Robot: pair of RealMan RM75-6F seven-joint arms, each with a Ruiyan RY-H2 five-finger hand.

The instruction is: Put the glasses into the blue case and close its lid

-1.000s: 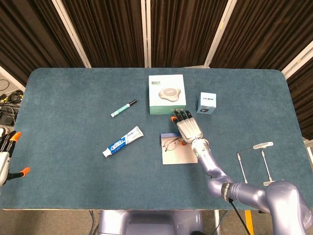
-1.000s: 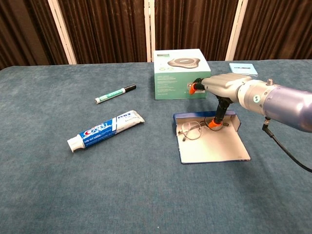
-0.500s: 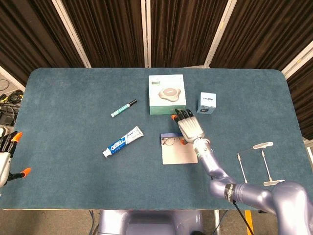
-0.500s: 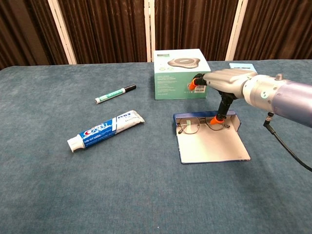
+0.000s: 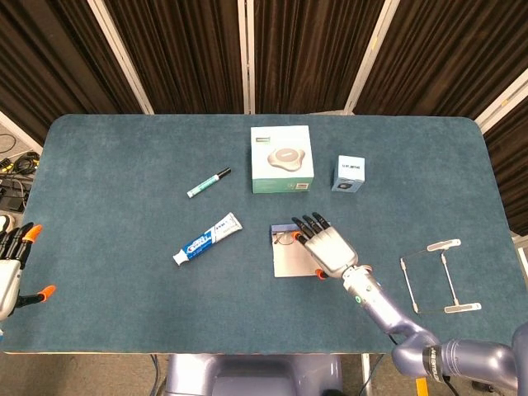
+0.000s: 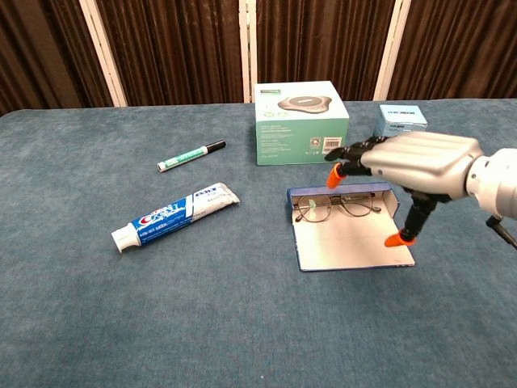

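The blue case (image 6: 349,260) lies open on the table, its pale lid flat toward me and its shallow tray at the far end. The thin-rimmed glasses (image 6: 335,206) rest folded in that tray, against its back wall. My right hand (image 6: 418,160) hovers over the case's right side with fingers spread and thumb pointing down, holding nothing and apart from the glasses. From the head view the right hand (image 5: 327,246) covers the right part of the case (image 5: 289,262), with the glasses (image 5: 285,238) just left of its fingertips. My left hand (image 5: 11,270) sits at the far left table edge, fingers apart, empty.
A toothpaste tube (image 6: 176,216) and a green marker (image 6: 191,156) lie left of the case. A white-green box (image 6: 301,122) and a small blue box (image 6: 401,120) stand behind it. A white wire frame (image 5: 435,273) lies at the right.
The right hand has let go of the glasses, which now lie in the case's tray, and it has drawn back toward me and to the right. The left hand has barely shifted.
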